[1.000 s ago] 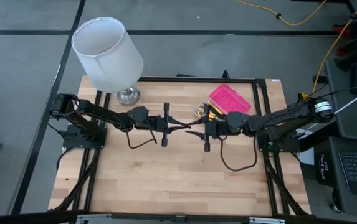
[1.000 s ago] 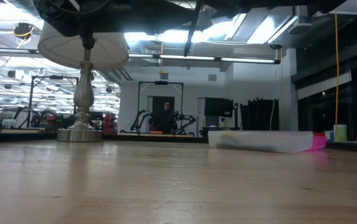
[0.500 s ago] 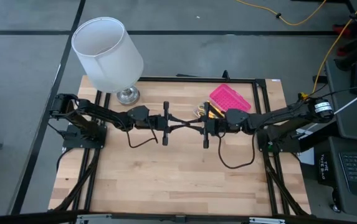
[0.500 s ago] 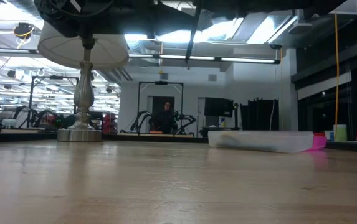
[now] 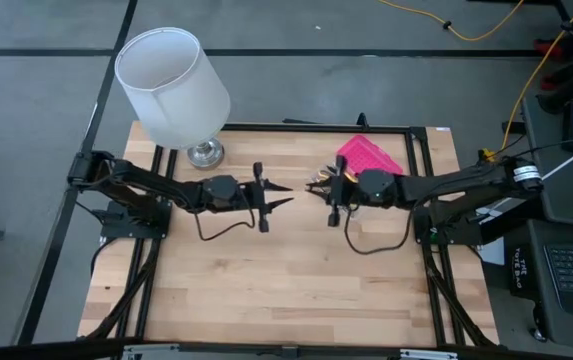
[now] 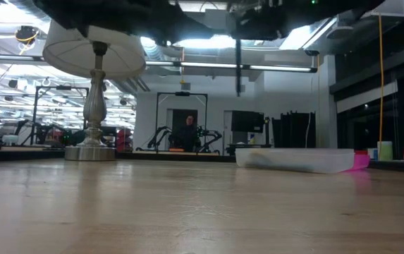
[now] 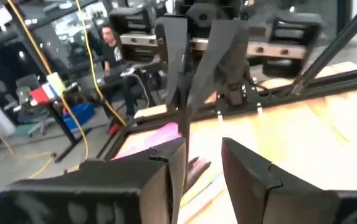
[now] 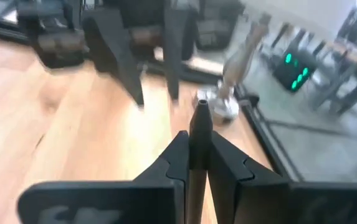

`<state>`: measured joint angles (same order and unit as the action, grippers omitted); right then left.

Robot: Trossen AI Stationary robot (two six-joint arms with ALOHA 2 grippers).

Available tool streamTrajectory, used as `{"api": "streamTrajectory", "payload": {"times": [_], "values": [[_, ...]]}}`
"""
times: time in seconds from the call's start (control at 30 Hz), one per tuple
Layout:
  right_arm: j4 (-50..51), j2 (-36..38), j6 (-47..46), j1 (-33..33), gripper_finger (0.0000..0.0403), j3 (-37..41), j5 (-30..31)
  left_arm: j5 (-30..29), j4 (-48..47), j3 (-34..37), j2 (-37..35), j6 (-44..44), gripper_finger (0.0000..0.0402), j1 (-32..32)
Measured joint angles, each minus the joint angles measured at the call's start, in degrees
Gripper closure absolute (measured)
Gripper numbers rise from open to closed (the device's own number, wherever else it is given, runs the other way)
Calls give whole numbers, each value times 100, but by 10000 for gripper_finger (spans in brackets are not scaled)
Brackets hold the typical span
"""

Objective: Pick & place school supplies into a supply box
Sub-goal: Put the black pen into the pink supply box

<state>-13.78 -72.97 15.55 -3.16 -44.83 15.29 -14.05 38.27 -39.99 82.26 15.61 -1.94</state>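
- Right gripper clamps a dark pen above mid-table, facing the left arm.
- Left gripper opposite, fingers apart, empty.
- Pink-lidded box lies just behind the right gripper; supplies in its clear tray.
- Lamp at the far left corner.
- Low view: pen hangs upright, clear of the table.

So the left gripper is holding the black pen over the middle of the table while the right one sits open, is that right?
Not quite: the sides are swapped. The right gripper is shut on the black pen, as the right wrist view shows. The left gripper is the open one, with nothing between its fingers in the left wrist view. Both are over the middle of the table.
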Motion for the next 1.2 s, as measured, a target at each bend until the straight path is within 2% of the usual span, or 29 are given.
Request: {"api": "streamTrajectory", "payload": {"times": [0.23,0.33,0.67,0.83,0.97,1.2], "values": [[1576,393,-1355,191,366,-384,9,-140,-1239,-2,-655,-392,304,-221],[2380,387,-1880,385,366,-610,26,-139,-1457,-2,-757,-429,306,-260],[4146,363,-3029,1214,366,-1070,12,-137,-1445,-2,-759,-239,304,-262],[4376,361,-3205,1665,366,-1115,-28,-137,-1342,-2,-758,-242,308,-262],[4696,361,-3419,1950,366,-1113,-319,-134,-1340,-2,-757,-242,307,-262],[4896,196,-3791,2079,366,-1113,-335,-134,-1334,-2,-757,-242,310,-262]]}}
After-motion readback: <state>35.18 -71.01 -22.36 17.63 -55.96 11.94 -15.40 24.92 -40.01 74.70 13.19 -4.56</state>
